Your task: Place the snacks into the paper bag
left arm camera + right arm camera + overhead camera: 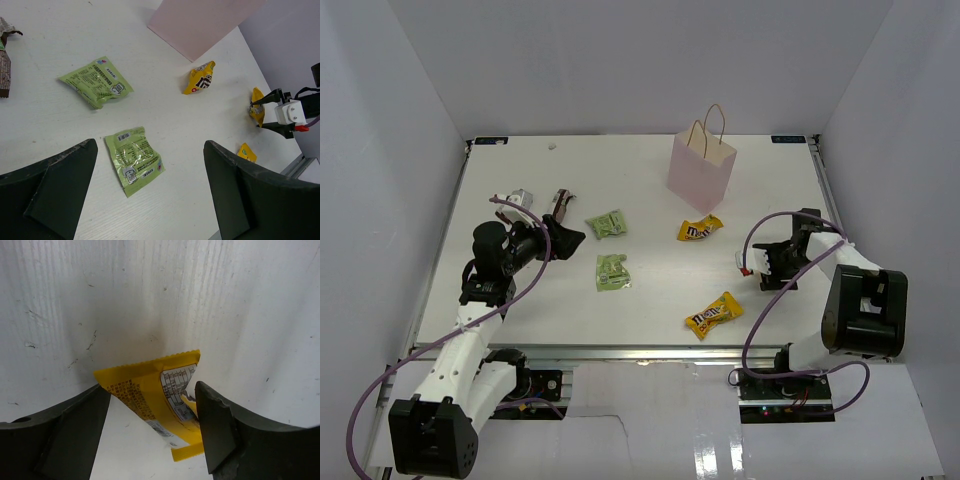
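The pink paper bag (700,165) stands upright at the back of the table; its lower wall shows in the left wrist view (200,25). My right gripper (748,262) (150,390) is closing around a yellow candy bag (135,382), not yet gripped, just above the table (257,106). Two other yellow bags (700,229) (713,314) lie flat. My left gripper (570,238) (150,145) is open and empty above a green pouch (132,160) (612,271). A second green pouch (607,224) (96,82) lies beyond it. Two brown bars (563,202) (523,198) lie at the left.
White walls close the table (650,190) on the left, back and right. A metal rail (640,352) runs along the near edge by the arm bases. Purple cables loop from both arms.
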Robot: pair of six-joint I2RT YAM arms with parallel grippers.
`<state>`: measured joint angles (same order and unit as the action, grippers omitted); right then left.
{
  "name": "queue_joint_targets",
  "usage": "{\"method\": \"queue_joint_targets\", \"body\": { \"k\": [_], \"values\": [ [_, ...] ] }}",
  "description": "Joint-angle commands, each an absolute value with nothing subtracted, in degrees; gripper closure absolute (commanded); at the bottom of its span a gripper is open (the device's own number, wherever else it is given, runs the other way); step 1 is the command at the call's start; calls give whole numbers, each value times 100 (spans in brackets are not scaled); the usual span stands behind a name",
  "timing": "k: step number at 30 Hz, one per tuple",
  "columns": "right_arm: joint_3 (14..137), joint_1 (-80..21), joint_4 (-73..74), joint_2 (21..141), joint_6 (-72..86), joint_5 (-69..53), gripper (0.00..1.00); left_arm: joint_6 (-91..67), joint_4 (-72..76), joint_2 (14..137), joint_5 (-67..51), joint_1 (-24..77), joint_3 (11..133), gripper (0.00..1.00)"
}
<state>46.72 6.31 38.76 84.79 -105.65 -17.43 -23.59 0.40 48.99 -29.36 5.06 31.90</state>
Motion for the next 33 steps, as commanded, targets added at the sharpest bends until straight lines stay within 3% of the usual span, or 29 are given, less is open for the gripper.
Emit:
{"method": "queue_joint_targets", "body": {
  "k": [1, 4, 8, 12, 17, 25, 33],
  "values": [
    [4632, 615, 3648, 8630, -10460, -1705, 27, -2347, 35, 4904, -2953, 527, 3419, 2],
    [4632, 615, 3656, 8719, -10363, -1670, 34, -2347, 35, 4913, -2953, 527, 3419, 2],
    [4597, 615, 3665, 8631, -10301, -1643, 54, -2347, 35, 4922, -2953, 527, 3419, 2],
    [4798, 615, 3840, 8298, -9977, -2072, 65, -2355, 35, 4922, -2979, 527, 3419, 2],
    [5990, 589, 4394, 8191, -8414, -3004, 77, -2347, 35, 4931, -2997, 527, 3428, 2],
    [7821, 448, 4018, 8191, -4706, -4762, 79, -2338, 35, 4983, -3006, 527, 3410, 2],
    [9377, 308, 1567, 9043, -1032, -5282, 76, -2276, 35, 5089, -2944, 527, 3428, 2]
  ]
}}
